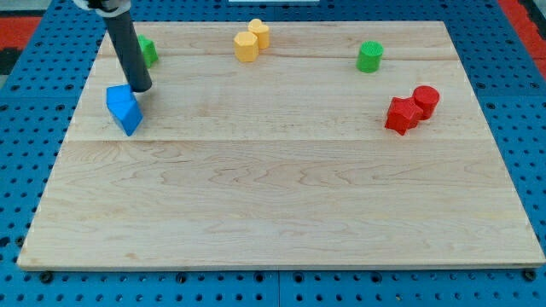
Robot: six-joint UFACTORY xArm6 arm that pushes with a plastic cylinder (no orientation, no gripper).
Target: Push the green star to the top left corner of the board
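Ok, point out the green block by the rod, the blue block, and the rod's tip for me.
green block (148, 51), camera view, on its visible right part beside the rod.
blue block (124, 109), camera view, on the middle of its body.
my tip (142, 89), camera view, at the rod's very end, just above the blue block.

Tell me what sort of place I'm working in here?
Probably a robotics lab bench, not a home or a shop. A bare wooden board lies on a blue perforated base, with small coloured blocks such as the blue block and the red blocks, and my tip sits just above the blue one.
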